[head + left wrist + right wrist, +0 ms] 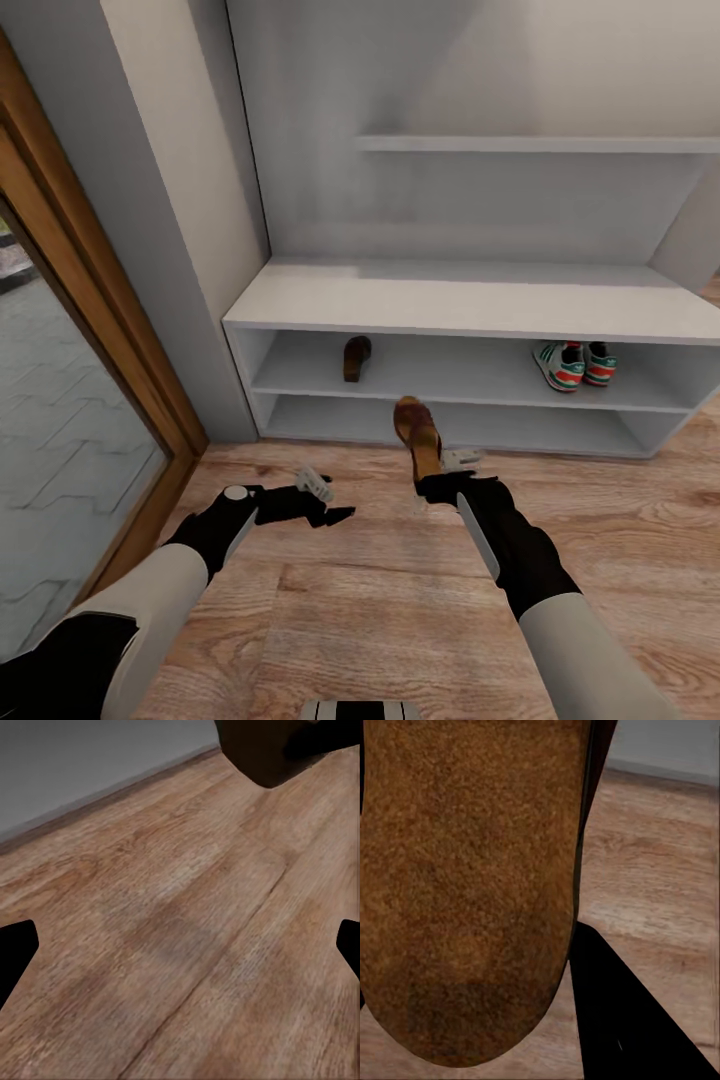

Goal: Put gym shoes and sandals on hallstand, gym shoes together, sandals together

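Observation:
My right gripper (440, 468) is shut on the heel end of a dark brown sandal (417, 431), held above the corridor floor (400, 600) in front of the hallstand (470, 300). In the right wrist view its tan footbed (472, 885) is close up, with one black finger (630, 1020) beside it. The other sandal (357, 358) rests at the left of the upper shelf slot. Both gym shoes (572, 364) sit side by side at the right of that same slot. My left gripper (322, 498) hangs open low over the floor (180, 937), holding nothing.
A glass door in a wooden frame (110, 340) stands at the left, with a grey wall corner (170, 200) between it and the hallstand. A straight wall shelf (530, 144) runs above the bench top. The lower shelf slot (540, 428) lies behind the held sandal.

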Motion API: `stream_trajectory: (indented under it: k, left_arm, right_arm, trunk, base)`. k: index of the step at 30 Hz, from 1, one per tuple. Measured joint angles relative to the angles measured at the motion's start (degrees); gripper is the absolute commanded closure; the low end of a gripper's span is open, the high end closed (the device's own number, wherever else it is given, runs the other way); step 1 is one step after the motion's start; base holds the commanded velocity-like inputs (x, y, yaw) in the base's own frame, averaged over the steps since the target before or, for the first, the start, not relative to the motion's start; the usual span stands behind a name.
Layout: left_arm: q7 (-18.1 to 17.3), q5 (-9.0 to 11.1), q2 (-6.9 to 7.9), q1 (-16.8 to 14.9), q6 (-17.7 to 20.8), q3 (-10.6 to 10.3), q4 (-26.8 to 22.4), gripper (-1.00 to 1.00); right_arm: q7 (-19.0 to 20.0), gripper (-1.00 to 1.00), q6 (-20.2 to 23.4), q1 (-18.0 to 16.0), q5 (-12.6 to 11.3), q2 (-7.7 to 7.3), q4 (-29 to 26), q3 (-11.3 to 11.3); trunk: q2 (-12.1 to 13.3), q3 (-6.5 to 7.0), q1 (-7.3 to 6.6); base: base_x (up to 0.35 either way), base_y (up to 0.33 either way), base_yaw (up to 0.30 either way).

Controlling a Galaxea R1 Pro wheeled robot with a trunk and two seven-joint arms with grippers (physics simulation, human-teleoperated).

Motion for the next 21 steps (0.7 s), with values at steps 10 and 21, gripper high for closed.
stream_trajectory:
  k: [10, 21]
  left_arm:
    - [0.0, -0.1, -0.28, 0.0, 0.0, 0.0, 1.0, -1.00]
    - [-0.9, 0.2, -1.27, 0.5, -0.9, -1.0, 2.0, -1.00]
  right_arm:
    - [-5.3, 1.00, -2.9, 0.0, -0.1, -0.08, 0.1, -0.1]
    - [-5.4, 1.00, -2.4, -1.0, 0.2, 0.01, 1.0, 0.3]
  trunk:
    - [0.0, 0.00, 0.00]
    - [0.0, 0.00, 0.00]
  base:
    - [0.000, 0.000, 0.000]
    - [0.000, 0.000, 0.000]
